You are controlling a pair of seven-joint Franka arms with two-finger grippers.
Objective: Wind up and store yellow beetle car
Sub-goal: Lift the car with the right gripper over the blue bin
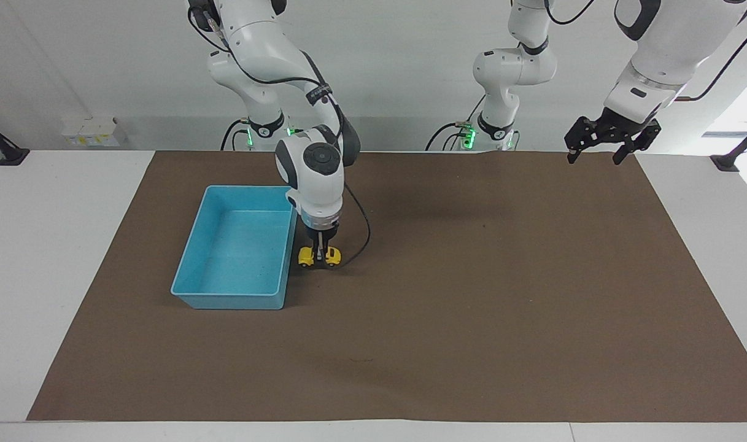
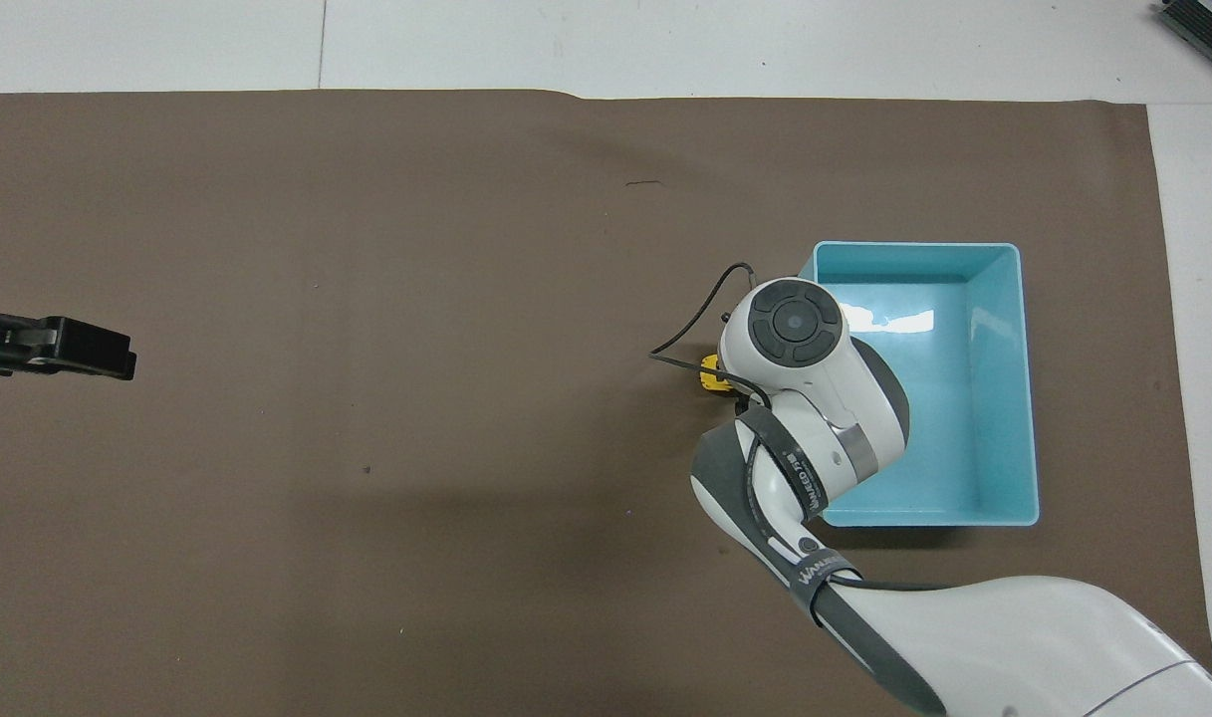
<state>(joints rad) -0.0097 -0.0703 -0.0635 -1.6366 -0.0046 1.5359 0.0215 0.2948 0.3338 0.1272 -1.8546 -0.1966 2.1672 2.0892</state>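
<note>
I read the step in hand as the grasp ahead of the wind-up; my right gripper (image 1: 318,256) is down on the yellow beetle car (image 1: 319,257), which sits on the brown mat (image 1: 471,319) just beside the blue bin (image 1: 195,245), by the bin wall that faces the middle of the table; the car is not in the bin, so storing is not yet done; the fingers are clenched across the car's middle, with yellow body showing on either side of them in the facing view; I cannot tell whether the wheels are touching the mat or just clear of it; in the overhead view the right wrist covers nearly all of the car (image 2: 709,375), only a yellow sliver showing at its edge; judgement: if this is a pull-back toy, the next move calls for keeping the wheels pressed to the mat and dragging the car backward along its own length, with enough downward load that the wheels turn rather than skid; after that, a lift clear of the bin rim and a release inside; risk as I see it: the car is small and rounded, so it could pivot or squirt out of the pinch; my left gripper (image 1: 606,140) waits, jaws released and holding nothing, raised over the mat's edge at the left arm's end of the table.
</note>
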